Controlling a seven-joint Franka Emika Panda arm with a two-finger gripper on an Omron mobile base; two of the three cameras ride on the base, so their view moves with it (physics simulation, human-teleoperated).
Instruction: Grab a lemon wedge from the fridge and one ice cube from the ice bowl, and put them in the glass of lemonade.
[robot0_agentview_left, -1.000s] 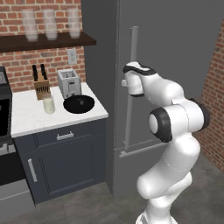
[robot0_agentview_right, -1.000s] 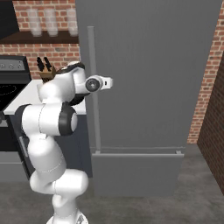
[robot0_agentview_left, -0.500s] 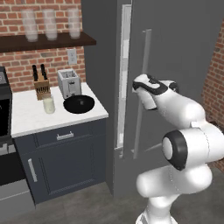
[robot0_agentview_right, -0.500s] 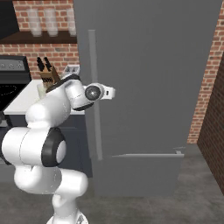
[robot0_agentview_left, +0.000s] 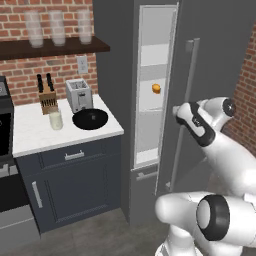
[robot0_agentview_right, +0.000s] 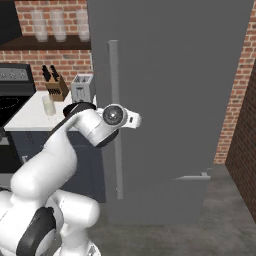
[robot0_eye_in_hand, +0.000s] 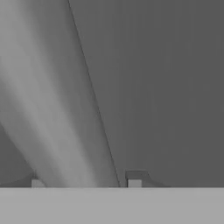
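Note:
The dark grey fridge (robot0_agentview_left: 220, 55) stands with its door partly swung open, so white shelves show through the gap in the left base view. My gripper (robot0_agentview_left: 177, 111) is shut on the long grey bar handle (robot0_agentview_left: 186, 95), about halfway up. Seen from the hand, the handle (robot0_eye_in_hand: 57, 109) runs down between my fingertips (robot0_eye_in_hand: 134, 182). The lemon wedge is hidden. On the white counter sit the black ice bowl (robot0_agentview_left: 90, 119) and, to its left, the glass of lemonade (robot0_agentview_left: 55, 120).
A small round orange fruit (robot0_agentview_left: 156, 89) lies on a fridge shelf. A toaster (robot0_agentview_left: 79, 95) and a knife block (robot0_agentview_left: 47, 97) stand at the counter's back. Frosted glasses (robot0_agentview_left: 57, 27) line the wall shelf. A brick wall (robot0_agentview_left: 247, 90) rises right of the fridge.
The fridge door has swung from shut to partly open as my arm drew back with the handle. The white shelves and the orange fruit have come into sight.

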